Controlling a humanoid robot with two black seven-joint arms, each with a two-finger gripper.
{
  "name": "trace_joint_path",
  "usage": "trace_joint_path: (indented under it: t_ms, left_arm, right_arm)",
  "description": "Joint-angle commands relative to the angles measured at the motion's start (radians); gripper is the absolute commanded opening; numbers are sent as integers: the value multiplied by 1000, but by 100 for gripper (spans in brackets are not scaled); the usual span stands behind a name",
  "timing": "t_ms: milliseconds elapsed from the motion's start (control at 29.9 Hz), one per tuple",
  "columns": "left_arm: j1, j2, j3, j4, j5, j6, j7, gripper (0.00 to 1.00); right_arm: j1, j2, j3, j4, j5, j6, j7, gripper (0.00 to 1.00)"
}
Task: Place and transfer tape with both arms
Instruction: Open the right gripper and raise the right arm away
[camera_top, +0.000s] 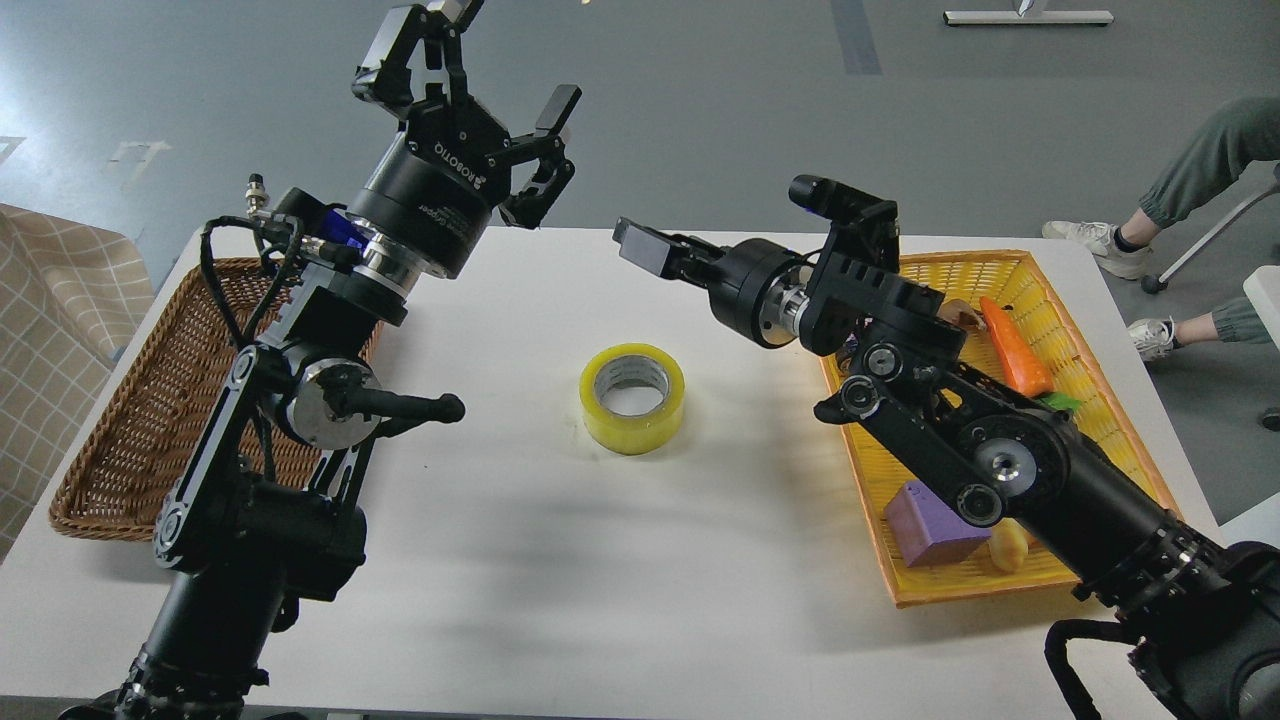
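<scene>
The tape (632, 398), a yellowish roll with a grey-white core, lies flat on the white table (560, 580) near its middle, with nothing touching it. My right gripper (648, 248) hangs empty above and behind the tape, pointing left, its jaws apart. My left gripper (480, 75) is raised high over the table's far left edge, its fingers spread open and empty.
A brown wicker basket (130, 400) sits at the left, partly behind my left arm. A yellow basket (930, 268) at the right holds a toy carrot (1012, 350), a purple cube (925, 525) and a small yellow toy (1008, 545). A seated person's legs (1200, 170) are at the far right.
</scene>
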Motion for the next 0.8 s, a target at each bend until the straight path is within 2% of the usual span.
trace_joint_path:
  t_ms: [0, 100, 334, 502, 635, 769]
  left_arm:
    - [-2, 0, -2, 3, -1, 9, -4, 98]
    - [-2, 0, -3, 3, -3, 34, -5, 98]
    - [-6, 1, -8, 5, 0, 38, -5, 98]
    - [-11, 0, 0, 6, 5, 32, -8, 98]
    - [-35, 0, 5, 3, 8, 38, -8, 98]
    - [-43, 0, 6, -6, 11, 34, -10, 98]
  right_arm:
    - [-11, 0, 113, 117, 5, 38, -5, 100]
    - [-32, -79, 194, 207, 113, 87, -5, 100]
    - [-156, -206, 414, 344, 474, 86, -2, 100]
    - [-274, -164, 638, 396, 579, 80, -2, 100]
    - [-365, -39, 822, 468, 747, 80, -3, 100]
    - [-408, -29, 841, 500, 884, 80, -2, 100]
